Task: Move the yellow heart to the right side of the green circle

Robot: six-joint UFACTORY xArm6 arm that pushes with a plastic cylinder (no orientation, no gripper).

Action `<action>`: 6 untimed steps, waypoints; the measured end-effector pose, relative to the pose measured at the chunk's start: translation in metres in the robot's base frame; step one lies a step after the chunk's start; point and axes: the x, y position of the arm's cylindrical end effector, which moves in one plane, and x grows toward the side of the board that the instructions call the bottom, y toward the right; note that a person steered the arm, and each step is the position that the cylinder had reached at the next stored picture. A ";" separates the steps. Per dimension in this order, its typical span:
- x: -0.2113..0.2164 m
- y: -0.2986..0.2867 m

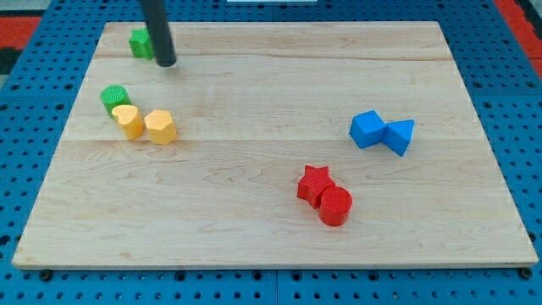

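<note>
Your arm carries no pincer, only a dark rod, so there is nothing to open, close or grip. My tip (pixel 167 63) rests on the wooden board (pixel 271 237) near the view's top left, just to the right of a green block (pixel 140 42) whose shape you cannot quite make out because the rod covers part of it.

Below that, toward the view's left edge, you see the green circle (pixel 114 97). The yellow heart (pixel 129 120) sits just below and slightly right of it, touching or nearly so. Right beside the heart, on its right, stands a second yellow block (pixel 160 126) with flat sides, perhaps a hexagon. My tip is well above this cluster and touches none of it.

On the view's right you find two blue blocks side by side, a blocky one (pixel 367 129) and a triangle (pixel 399 135). Lower centre, a red star (pixel 315 182) touches a red cylinder (pixel 335 205).
</note>
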 end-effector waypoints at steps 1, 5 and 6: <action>0.001 -0.043; 0.134 -0.035; 0.124 -0.007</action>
